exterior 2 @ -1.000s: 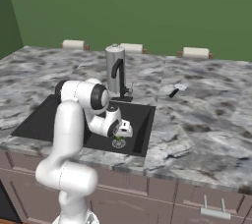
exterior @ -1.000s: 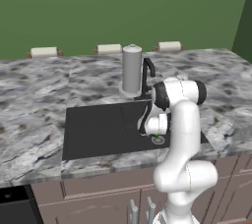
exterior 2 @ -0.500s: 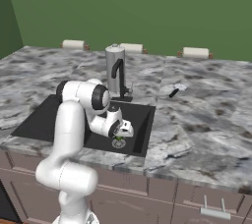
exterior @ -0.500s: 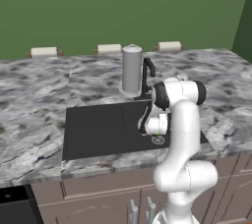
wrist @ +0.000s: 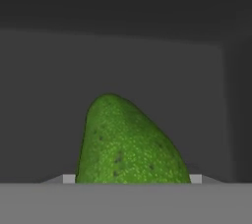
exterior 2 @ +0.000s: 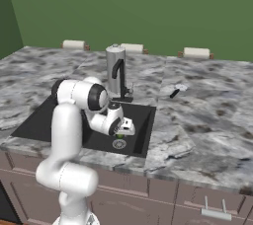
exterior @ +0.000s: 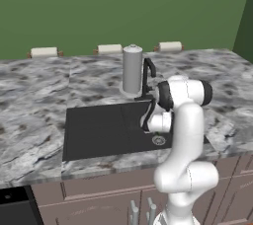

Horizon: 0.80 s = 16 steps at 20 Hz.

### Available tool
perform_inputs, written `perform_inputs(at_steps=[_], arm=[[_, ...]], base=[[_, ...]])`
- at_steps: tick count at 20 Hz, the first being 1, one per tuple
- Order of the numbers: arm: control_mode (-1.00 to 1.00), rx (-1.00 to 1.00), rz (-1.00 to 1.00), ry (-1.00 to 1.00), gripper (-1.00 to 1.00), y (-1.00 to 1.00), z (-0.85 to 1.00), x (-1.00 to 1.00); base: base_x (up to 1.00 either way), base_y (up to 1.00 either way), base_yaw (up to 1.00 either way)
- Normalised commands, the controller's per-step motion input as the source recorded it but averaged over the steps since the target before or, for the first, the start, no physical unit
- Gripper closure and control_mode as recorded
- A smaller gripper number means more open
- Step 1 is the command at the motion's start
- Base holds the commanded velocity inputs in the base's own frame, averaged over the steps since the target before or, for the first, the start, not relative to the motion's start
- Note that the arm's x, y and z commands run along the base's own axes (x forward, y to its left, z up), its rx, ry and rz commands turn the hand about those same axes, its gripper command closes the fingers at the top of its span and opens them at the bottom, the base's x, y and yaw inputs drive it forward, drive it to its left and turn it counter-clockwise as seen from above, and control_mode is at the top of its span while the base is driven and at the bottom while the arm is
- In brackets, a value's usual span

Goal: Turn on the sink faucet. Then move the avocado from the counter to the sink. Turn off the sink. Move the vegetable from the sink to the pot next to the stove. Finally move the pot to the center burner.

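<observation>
Clamped on avocado [wrist: 129, 144] by the look of it: both fingertips [wrist: 69, 179] flush against its sides, no gap either side, wide end down between them and narrow end pointing away toward the dark back wall. Down inside sink [exterior 2: 34, 123] at its right end, with gripper [exterior 2: 120, 134] low over the basin floor and a sliver of green under it, just above drain [exterior 2: 119, 144]. Cannot tell whether lifted yet or resting on the floor. Well in front of faucet [exterior 2: 118, 71], not touching it. Judged step: taking the fruit out of the basin for the pot. On handling: probably light, firm under a pebbly skin, a bit yielding if squeezed hard, so moderate force only. Rounded and tapered, likely wet from the basin, hence prone to squirting out toward the narrow end or rolling in the grip. Best held across the widest part, near the middle of the fat end, as looks to be the case here. Worth lifting straight up and slowly, clear of the basin wall, before any sideways swing.
</observation>
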Motion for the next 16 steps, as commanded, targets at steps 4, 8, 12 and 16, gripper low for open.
perform_inputs(at_steps=[4, 8, 12, 16], arm=[[-1.0, 0.0, -0.02, 0.0, 1.0, -0.1, 0.71, -0.31], [-1.0, 0.0, -0.01, 0.0, 1.0, -0.11, 0.71, -0.37], [-1.0, 0.0, -0.01, 0.0, 1.0, -0.1, 0.7, -0.41], [-1.0, 0.0, -0.02, 0.01, 1.0, -0.06, 0.68, -0.46]], base=[[0.0, 0.0, 0.0], [0.0, 0.0, 0.0], [0.0, 0.0, 0.0], [0.0, 0.0, 0.0]])
